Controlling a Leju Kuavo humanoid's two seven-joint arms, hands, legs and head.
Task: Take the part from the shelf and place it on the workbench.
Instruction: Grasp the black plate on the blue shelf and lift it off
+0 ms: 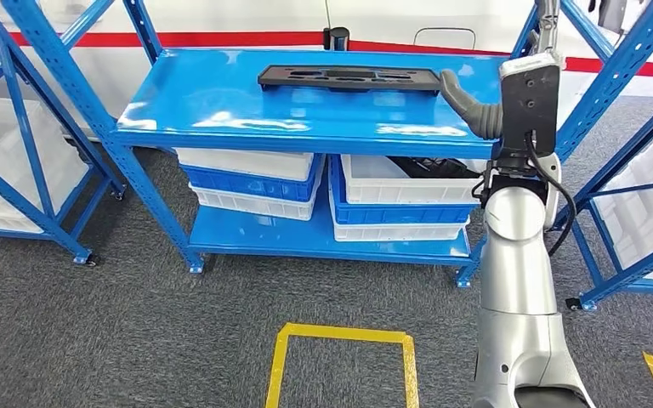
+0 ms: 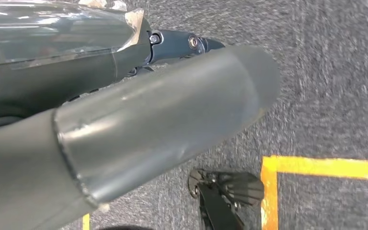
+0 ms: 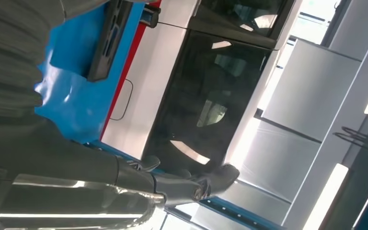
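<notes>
- The part (image 1: 349, 78), a long flat black piece with cut-outs, lies on the top board of the blue shelf (image 1: 221, 110), towards its back edge.
- The right hand (image 1: 476, 106) is raised at the right end of that board, its grey thumb pointing towards the part's near end, just beside it and not touching.
- In the right wrist view its dark fingers (image 3: 206, 184) stretch out with nothing in them.
- The left hand (image 2: 139, 124) hangs over grey carpet (image 2: 330, 72); whether its fingers are spread or curled cannot be told.
- White and blue bins (image 1: 255, 183) sit stacked on the lower board.
</notes>
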